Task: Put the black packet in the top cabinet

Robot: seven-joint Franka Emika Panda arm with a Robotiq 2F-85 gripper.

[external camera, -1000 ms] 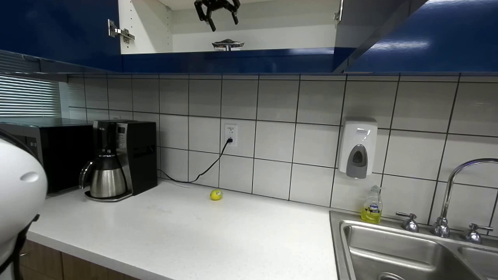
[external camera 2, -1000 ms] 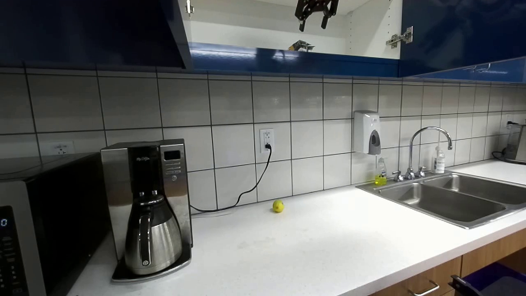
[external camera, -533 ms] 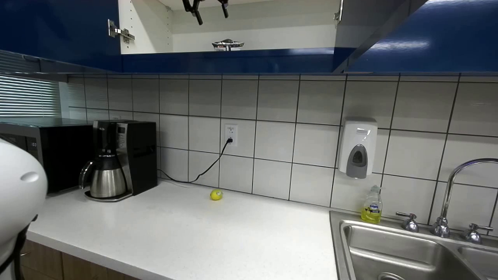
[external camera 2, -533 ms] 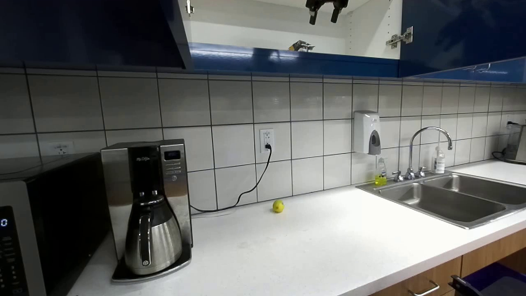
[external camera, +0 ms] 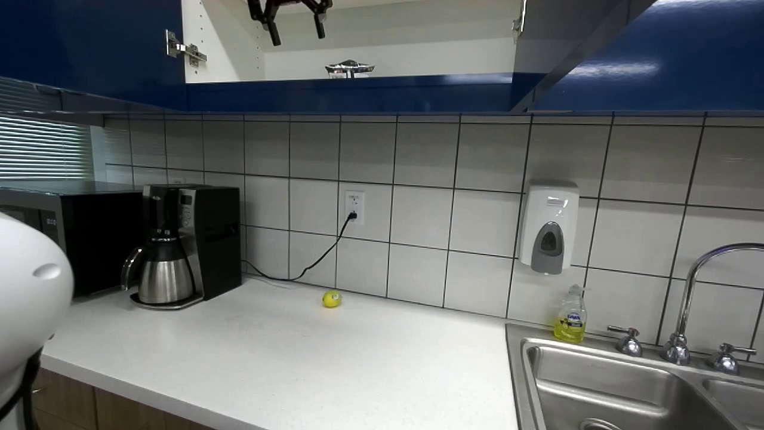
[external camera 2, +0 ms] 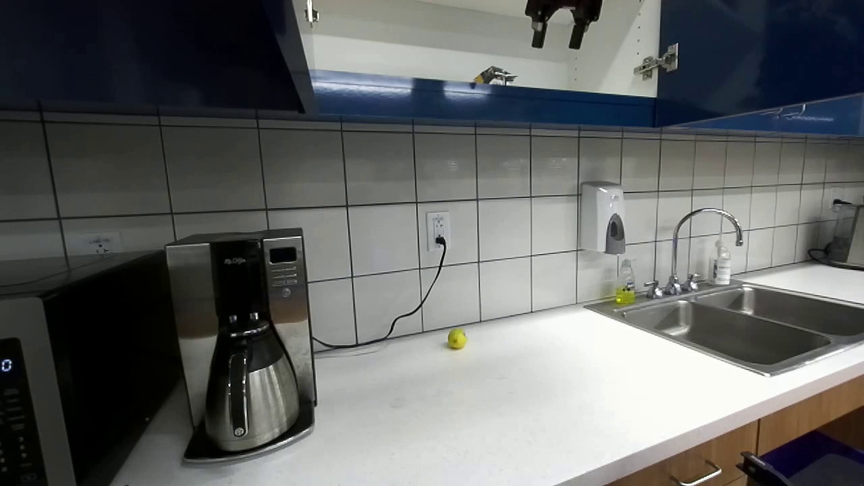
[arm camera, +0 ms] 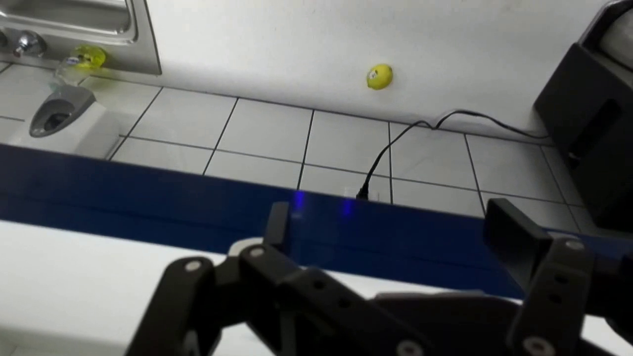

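The black packet is a small, dark, shiny crinkled shape (external camera: 349, 66) on the floor of the open top cabinet (external camera: 412, 94), just behind its blue front edge. The packet (external camera 2: 497, 74) and cabinet (external camera 2: 553, 106) also show in an exterior view. My gripper (external camera: 298, 37) is at the top of both exterior views (external camera 2: 557, 44), above the cabinet floor and to one side of the packet, apart from it. Its fingers are spread with nothing between them. In the wrist view, the open gripper (arm camera: 388, 230) is over the cabinet's blue edge (arm camera: 148, 190); I cannot make out the packet there.
Open blue doors flank the cabinet (external camera: 89, 54). Below are a counter (external camera: 286, 358) with a yellow ball-like fruit (external camera: 332, 299), a coffee maker (external camera: 215, 239), a microwave (external camera: 101, 239), a soap dispenser (external camera: 549, 227), a yellow soap bottle (external camera: 570, 322) and a sink (external camera: 597, 382).
My gripper has moved sideways away from the packet, left in one exterior view and right in another, rising and then dropping slightly. It stays open. The packet has not moved.
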